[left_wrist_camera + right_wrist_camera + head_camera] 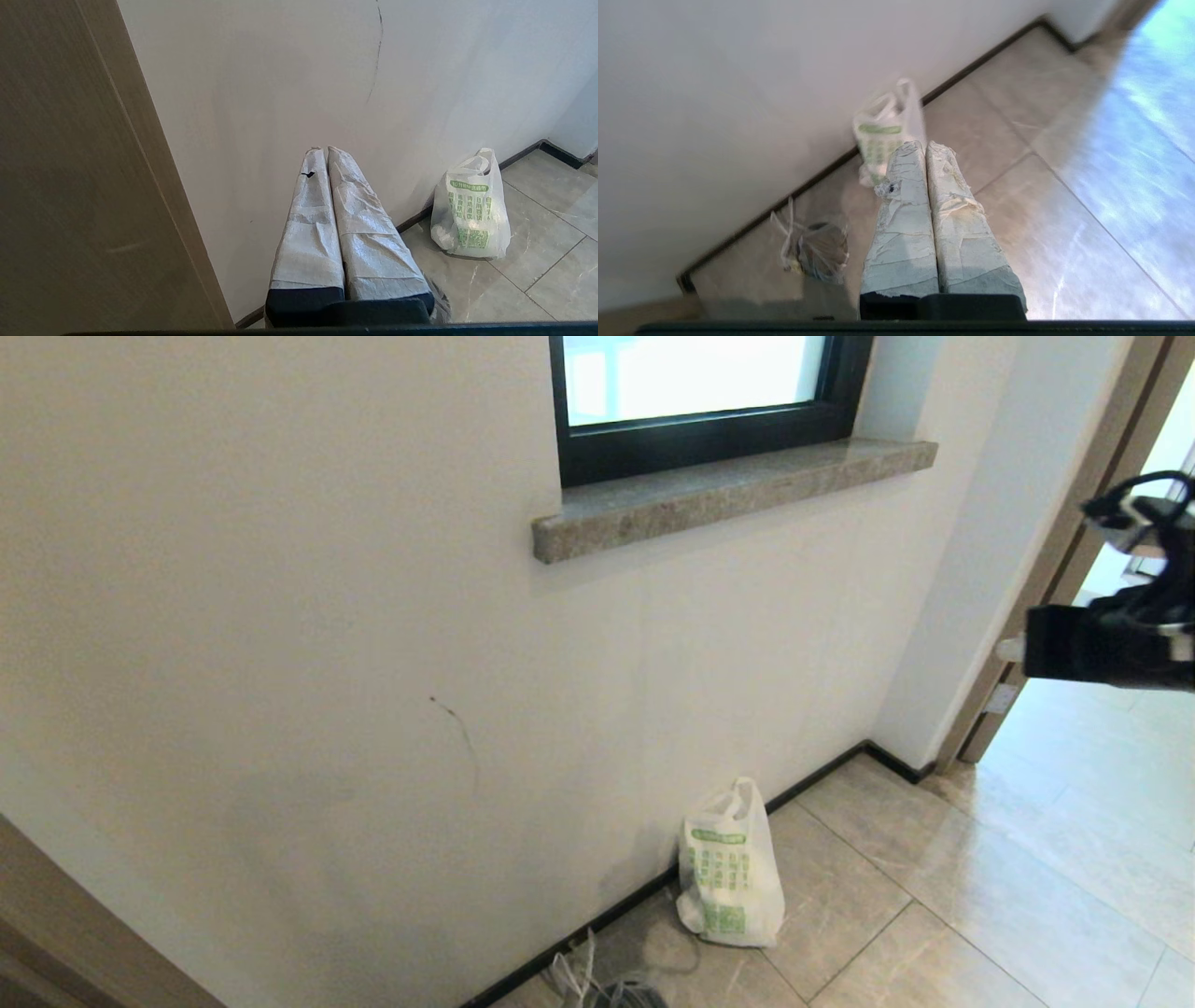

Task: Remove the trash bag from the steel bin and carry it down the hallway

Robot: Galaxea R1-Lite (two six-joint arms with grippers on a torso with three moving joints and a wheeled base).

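Note:
The trash bag [730, 877], white with green print and two loop handles, stands on the beige hallway floor [980, 896] against the white wall, below the window. It also appears in the left wrist view as the trash bag [471, 210] and, blurred, in the right wrist view as the trash bag [882, 135]. Nothing is holding it. My right gripper [924, 145] is shut and empty, up in the air above and in front of the bag; its arm [1111, 639] shows at the right edge. My left gripper [323, 149] is shut, empty and parked, facing the wall. The steel bin is out of view.
A small clear tied bundle [817, 249] lies on the floor by the black baseboard [822, 770], left of the bag. A stone sill [728, 495] juts out under the dark-framed window. A doorway [1055, 569] opens at the right, and a wooden panel [70, 186] stands at the left.

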